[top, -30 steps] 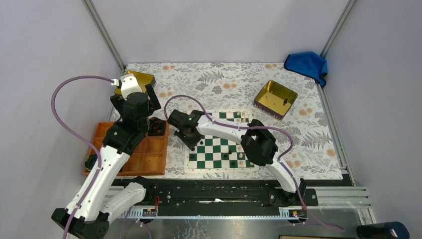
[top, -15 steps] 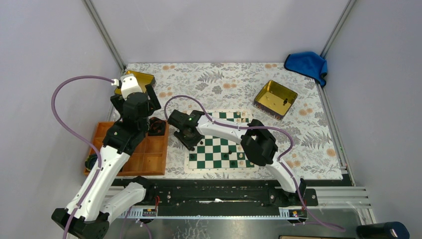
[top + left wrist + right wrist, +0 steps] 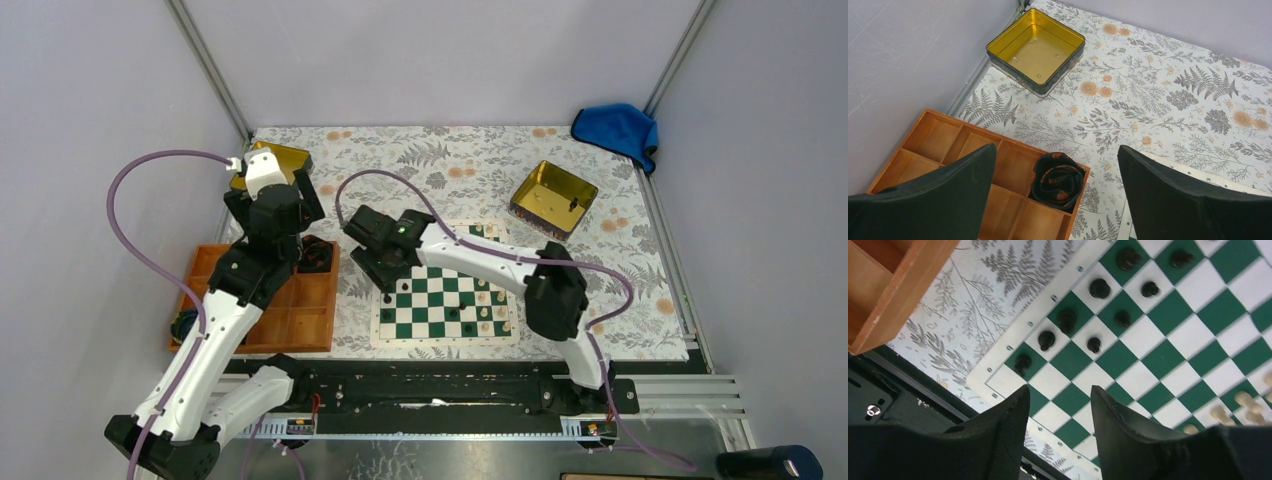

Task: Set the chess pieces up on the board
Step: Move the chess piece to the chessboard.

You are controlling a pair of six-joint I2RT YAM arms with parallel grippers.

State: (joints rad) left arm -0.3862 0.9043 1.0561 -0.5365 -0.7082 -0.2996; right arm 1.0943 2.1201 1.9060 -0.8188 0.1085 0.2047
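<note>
We find the right gripper (image 3: 1059,390) hanging over the left side of the board (image 3: 1168,365), the side that faces the orange tray (image 3: 893,290). Its jaws are parted and have hold of nothing, and we can see green and white squares through the gap between them. The black chess pieces (image 3: 1099,288) stand just beyond its fingertips. From the right wrist we count nine, each on its own square, in two rows along that left edge: five in the row beside the white border and four in the next row in. A few cream pieces (image 3: 1243,400) sit at the opposite side of the board, well apart from the black ones. The left gripper (image 3: 1057,150) is spread as wide as it goes and is empty. It hovers above the far right corner of the tray, where a dark rolled pouch (image 3: 1058,180) fills one compartment. The other compartments we can see hold nothing, except one at the tray's left side with a dark green bundle in it. Beyond the tray, near the wall, an open gold tin (image 3: 1063,65) rests on the fern-patterned bench (image 3: 1148,90). From above we see a second gold tin (image 3: 553,198) lying beyond the board to the right, and a blue cloth (image 3: 615,128) bunched in the far right corner.
</note>
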